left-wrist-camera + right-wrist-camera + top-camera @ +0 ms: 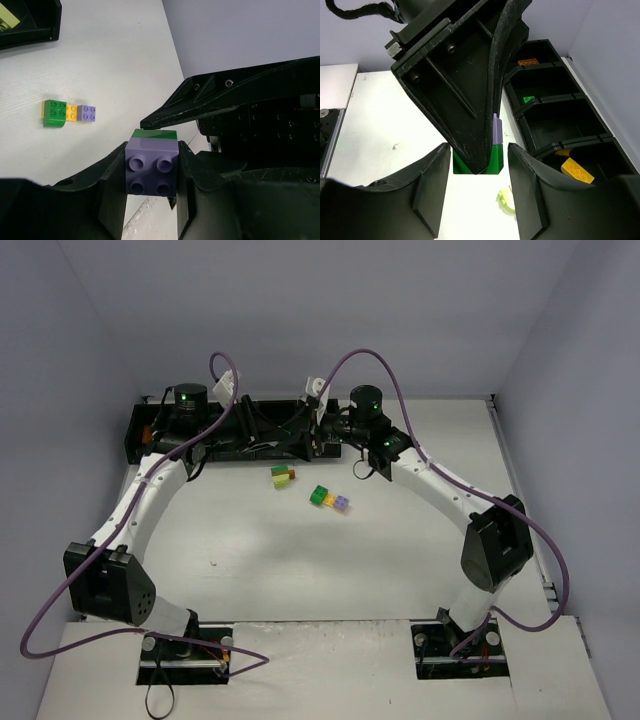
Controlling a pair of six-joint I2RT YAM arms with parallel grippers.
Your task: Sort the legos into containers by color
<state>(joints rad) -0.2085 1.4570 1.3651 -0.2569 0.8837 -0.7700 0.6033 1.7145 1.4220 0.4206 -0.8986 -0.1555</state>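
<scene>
Left gripper (151,172) pinches lilac brick (152,167), studs facing my camera. Dark green brick (156,134) stuck to its back. Right gripper (479,162) straddles that one, jaws loose on both flanks.

Both wrists crowd far edge of table (250,560). Open white surface nearer my bases, broken by two loose clusters: green-yellow-orange cluster (283,475), then green-yellow-lilac cluster (330,499), well apart from held pair.

Right wrist view: containers (555,90) just beside pair, holding orange brick (527,62), bright green brick (528,99), yellow brick (576,170). Lime piece (506,199) on table close by.
</scene>
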